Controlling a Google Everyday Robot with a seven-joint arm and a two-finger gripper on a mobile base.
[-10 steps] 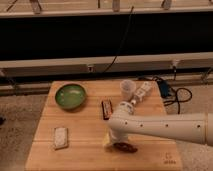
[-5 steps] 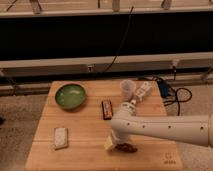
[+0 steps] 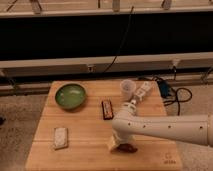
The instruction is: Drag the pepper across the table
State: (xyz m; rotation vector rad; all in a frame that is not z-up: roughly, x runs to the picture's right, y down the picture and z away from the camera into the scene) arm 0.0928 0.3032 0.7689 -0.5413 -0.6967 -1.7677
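The pepper [image 3: 129,148] is a small dark reddish-brown pod lying on the light wooden table [image 3: 85,150] near its front edge, right of centre. My gripper [image 3: 116,144] is at the end of the white arm [image 3: 165,127], down at the table surface right beside the pepper's left end and partly covering it. The arm reaches in from the right edge of the view.
A green bowl [image 3: 70,95] stands at the back left. A dark rectangular bar [image 3: 106,109] lies mid-table. A clear cup [image 3: 128,89] and a white bottle [image 3: 142,93] are at the back right. A pale packet [image 3: 60,137] lies front left. Cables [image 3: 172,92] lie on the floor.
The arm has shifted slightly, with the gripper settling lower and a little to the right at the pepper. The pepper stays near the table's front edge.
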